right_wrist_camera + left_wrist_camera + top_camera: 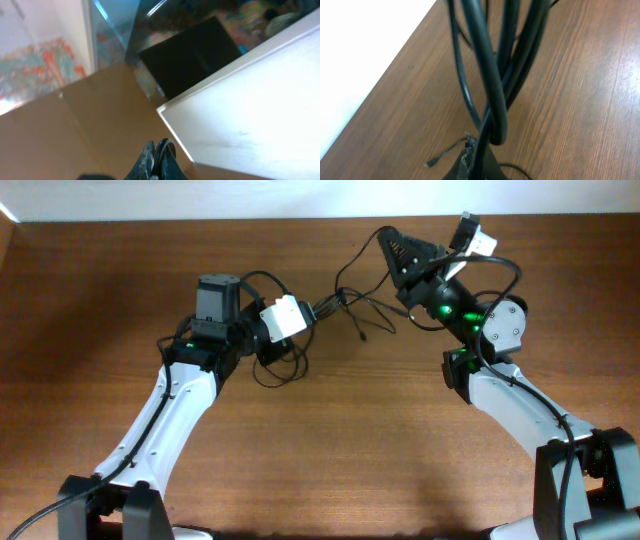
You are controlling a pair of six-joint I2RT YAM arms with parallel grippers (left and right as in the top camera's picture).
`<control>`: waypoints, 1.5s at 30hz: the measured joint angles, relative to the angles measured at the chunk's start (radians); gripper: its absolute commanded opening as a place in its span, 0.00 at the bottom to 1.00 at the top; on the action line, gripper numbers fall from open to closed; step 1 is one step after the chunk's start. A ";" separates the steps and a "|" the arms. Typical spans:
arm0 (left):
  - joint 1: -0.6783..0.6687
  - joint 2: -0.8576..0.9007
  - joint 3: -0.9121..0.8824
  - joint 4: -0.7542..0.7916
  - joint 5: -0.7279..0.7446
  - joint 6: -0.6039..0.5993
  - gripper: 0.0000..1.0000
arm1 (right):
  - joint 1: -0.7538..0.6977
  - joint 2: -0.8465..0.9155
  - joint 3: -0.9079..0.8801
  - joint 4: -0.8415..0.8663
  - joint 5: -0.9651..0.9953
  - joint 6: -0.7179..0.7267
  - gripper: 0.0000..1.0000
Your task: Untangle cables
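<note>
Pinching the cables (492, 100) at the bottom of the left wrist view, the left fingers (462, 167) are closed tight. Their dark tips look scuffed and ragged at the edge. From that pinch several smooth, glossy black cords of round section rise as a bundle. Two of them cross just above the tips, and the rest fan apart higher up.

The right fingers (147, 162) are pressed together as well, black with worn grey patches, and a shiny dark loop sits against one of them. In the overhead view a thin cord runs up to their tip, so they grip the cables too.

Between the two arms the cables hang above the bench (350, 440). They gather into a small knot near the left fingers and spread into thin, slack strands towards the right ones. One strand droops from the knot and ends loose over the wood. A thin loop lies on the bench beside the left wrist.

Close to the left fingers, a thinner cord hangs above the bench and ends in a small plug (428, 163).

The bench is brown wood with fine, straight grain and a matte surface. Its far edge meets a plain white wall (200, 198).
</note>
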 measured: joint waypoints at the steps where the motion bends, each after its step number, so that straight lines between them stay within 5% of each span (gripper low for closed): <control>1: -0.001 0.000 0.000 0.000 0.019 0.004 0.00 | 0.000 0.000 0.000 -0.002 0.034 0.012 0.04; 6: -0.002 0.000 0.000 0.000 0.114 0.008 0.04 | 0.000 0.000 0.000 -0.071 0.142 0.068 0.04; 9: -0.002 0.000 0.000 0.014 0.067 0.013 0.16 | 0.001 0.000 0.000 -0.104 0.154 0.089 0.04; 10: -0.002 0.000 0.000 0.029 0.055 0.016 0.02 | 0.003 0.000 0.000 -0.107 0.150 0.090 0.04; 11: -0.003 0.000 0.000 0.040 0.051 0.016 0.00 | 0.009 0.000 0.000 -0.107 0.141 0.092 0.04; 21: -0.121 0.000 0.000 0.154 0.004 0.019 0.00 | 0.119 0.000 0.000 -0.062 0.013 0.055 0.04; 25: -0.122 0.000 0.000 0.068 -0.057 0.018 0.00 | 0.095 0.000 0.000 0.088 0.012 0.049 0.04; 33: -0.123 0.000 0.000 -0.062 -0.171 0.019 0.00 | -0.020 0.000 -0.001 -0.006 0.003 0.050 0.04; 45: -0.173 0.000 -0.001 0.203 -0.192 0.018 0.00 | -0.018 0.000 -0.001 0.083 -0.005 0.137 0.04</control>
